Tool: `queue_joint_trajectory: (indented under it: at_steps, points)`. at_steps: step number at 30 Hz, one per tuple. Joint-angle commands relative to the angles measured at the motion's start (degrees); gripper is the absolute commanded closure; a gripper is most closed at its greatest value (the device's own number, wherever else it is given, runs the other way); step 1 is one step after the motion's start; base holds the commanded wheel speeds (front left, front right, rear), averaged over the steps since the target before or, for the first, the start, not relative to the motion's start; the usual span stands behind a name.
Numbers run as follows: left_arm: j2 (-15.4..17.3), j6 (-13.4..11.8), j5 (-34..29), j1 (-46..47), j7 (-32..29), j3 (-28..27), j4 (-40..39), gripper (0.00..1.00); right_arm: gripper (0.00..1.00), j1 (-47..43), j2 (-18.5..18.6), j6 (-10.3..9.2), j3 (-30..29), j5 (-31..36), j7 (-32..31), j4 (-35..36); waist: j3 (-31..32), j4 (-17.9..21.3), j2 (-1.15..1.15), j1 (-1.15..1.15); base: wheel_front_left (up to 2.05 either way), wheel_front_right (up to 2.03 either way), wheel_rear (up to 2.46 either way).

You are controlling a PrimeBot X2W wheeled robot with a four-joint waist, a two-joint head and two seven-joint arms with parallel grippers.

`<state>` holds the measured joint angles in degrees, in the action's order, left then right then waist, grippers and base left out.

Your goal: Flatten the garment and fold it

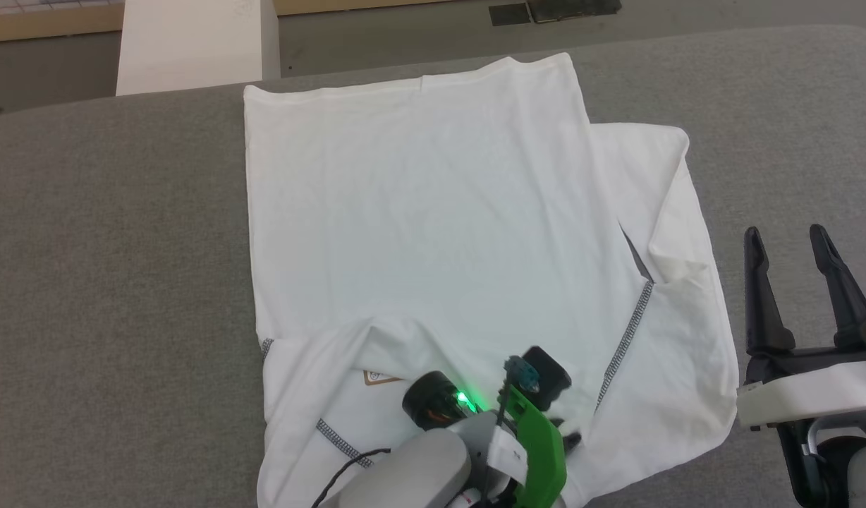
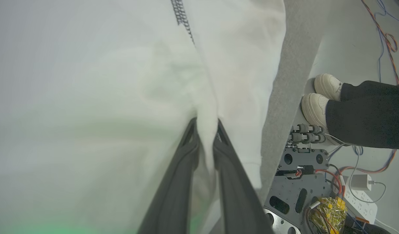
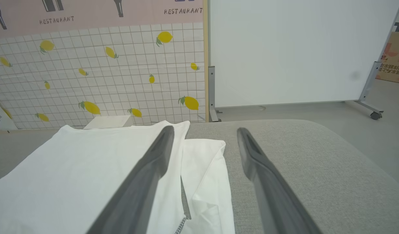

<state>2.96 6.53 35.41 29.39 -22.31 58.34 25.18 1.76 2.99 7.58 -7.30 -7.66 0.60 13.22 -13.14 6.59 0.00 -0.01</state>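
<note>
The garment (image 1: 433, 212) is a white T-shirt spread on the grey table (image 1: 87, 247), hem at the far side. Its near left part is folded over toward the middle, showing grey speckled seams and a brown-bordered patch (image 1: 380, 377). The right sleeve lies rumpled at the right. My left gripper (image 1: 561, 432) points down at the near edge of the shirt. In the left wrist view my left gripper (image 2: 206, 122) pinches a ridge of the garment (image 2: 89, 97) between its fingers. My right gripper (image 1: 785, 233) stands open above bare table right of the sleeve. In the right wrist view my right gripper (image 3: 205, 130) holds nothing and the garment (image 3: 72, 169) lies left of it.
A white box (image 1: 193, 42) stands beyond the table's far edge. A person's white shoes (image 2: 316, 104) are on the floor beside the table, near the robot's base plate (image 2: 300, 182) and cables. A whiteboard (image 3: 300, 48) and a tiled wall stand behind.
</note>
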Motion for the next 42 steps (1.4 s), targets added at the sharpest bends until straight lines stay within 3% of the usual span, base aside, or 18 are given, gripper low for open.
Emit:
queue_joint_trajectory:
  at_steps: [1,8,17,21,25,28,35,42]
  points:
    - [0.0,-0.1,1.5,0.2,1.3,-1.0,-0.2,0.0,0.0,0.5,-0.1,-0.09,0.2,-0.1,0.2,-0.3,0.3,-0.4,0.0,0.01,0.0,0.0,0.0]
    - [0.3,-2.1,8.4,0.8,12.1,-10.5,-10.0,0.0,0.0,0.5,-0.1,-0.09,-0.9,1.1,-0.9,-1.0,1.0,-2.6,0.0,0.01,0.0,0.0,0.0]
    - [10.3,-11.1,3.9,-2.1,33.4,-27.5,-14.0,0.0,0.0,5.0,1.9,-0.09,-2.5,2.1,-3.2,-6.7,0.1,-4.8,0.0,0.01,0.0,0.0,0.0]
    - [13.6,-14.0,1.7,-4.4,36.7,-33.5,-13.7,0.0,0.0,9.3,2.7,-0.09,-3.5,1.1,-5.0,-10.5,-1.5,-5.3,0.0,0.01,0.0,0.0,0.0]
    - [14.1,-16.0,-2.4,-7.1,37.3,-42.0,-17.7,0.0,0.0,15.4,5.1,-0.09,-3.4,-0.6,-8.9,-15.6,-3.9,-5.8,0.0,0.01,0.0,0.0,0.0]
    - [13.3,-15.9,-6.3,-9.4,37.3,-47.1,-21.1,0.0,0.0,20.7,7.2,-0.09,-3.5,-3.0,-12.3,-20.3,-6.2,-6.0,0.0,0.01,0.0,0.0,0.0]
    - [9.4,-11.6,-13.7,-11.5,37.3,-53.6,-26.5,0.0,0.0,35.5,13.5,-0.09,-5.3,-4.9,-23.6,-32.8,-13.3,-8.4,0.0,0.01,0.0,0.0,0.0]
    - [5.0,-8.1,-17.5,-11.7,37.3,-57.4,-28.0,0.0,0.0,44.3,15.3,-0.09,-8.5,-3.5,-34.2,-40.1,-18.5,-11.1,0.0,0.01,0.0,0.0,0.0]
